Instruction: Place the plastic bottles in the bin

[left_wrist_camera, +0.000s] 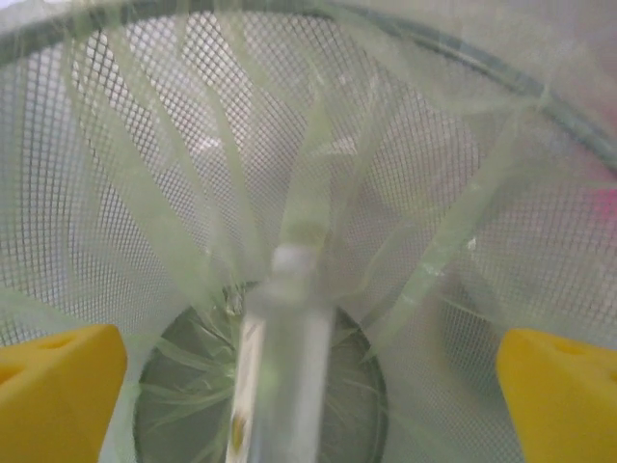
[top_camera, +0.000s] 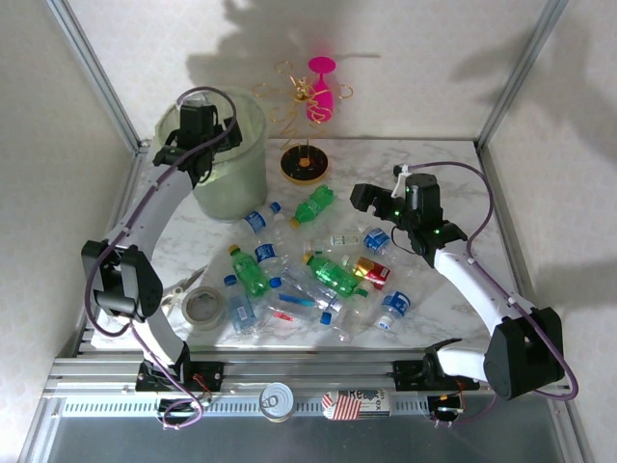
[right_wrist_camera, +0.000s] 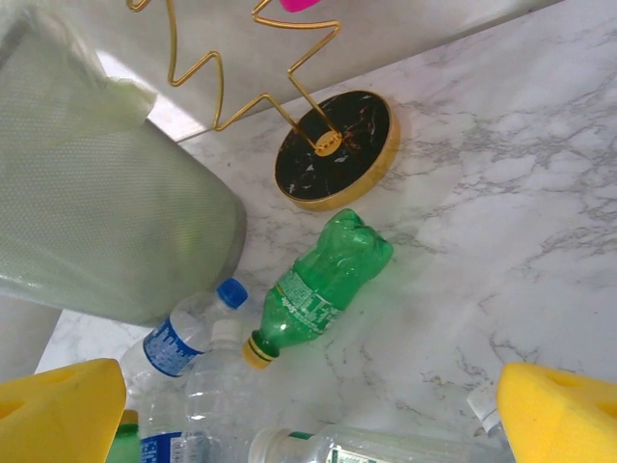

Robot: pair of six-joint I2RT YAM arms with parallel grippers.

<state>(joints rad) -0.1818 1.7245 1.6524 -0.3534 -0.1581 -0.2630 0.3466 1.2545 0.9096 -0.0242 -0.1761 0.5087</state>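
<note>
Bottles first: I count about a dozen plastic bottles [top_camera: 333,275] heaped on the marble table [top_camera: 366,164] in the middle of the overhead view. Three are green, one is red-labelled [top_camera: 371,272] and the rest are clear with blue or white caps. They overlap, so the exact tally is hard to make out. One more clear bottle [left_wrist_camera: 289,367], badly blurred, sits inside the bin [left_wrist_camera: 116,145]. It's right under the left gripper [left_wrist_camera: 308,386], whose yellow fingers [left_wrist_camera: 58,386] are spread wide, well apart from it. The bin stands upper left on the table. Over to the right gripper [right_wrist_camera: 308,415], jaws spread and empty too, above a green bottle [right_wrist_camera: 323,285] near the black-based gold wire stand [right_wrist_camera: 335,149]. Bottles along that lower edge are cut off. One pink goblet [top_camera: 321,92], one tape roll [top_camera: 204,307].
</note>
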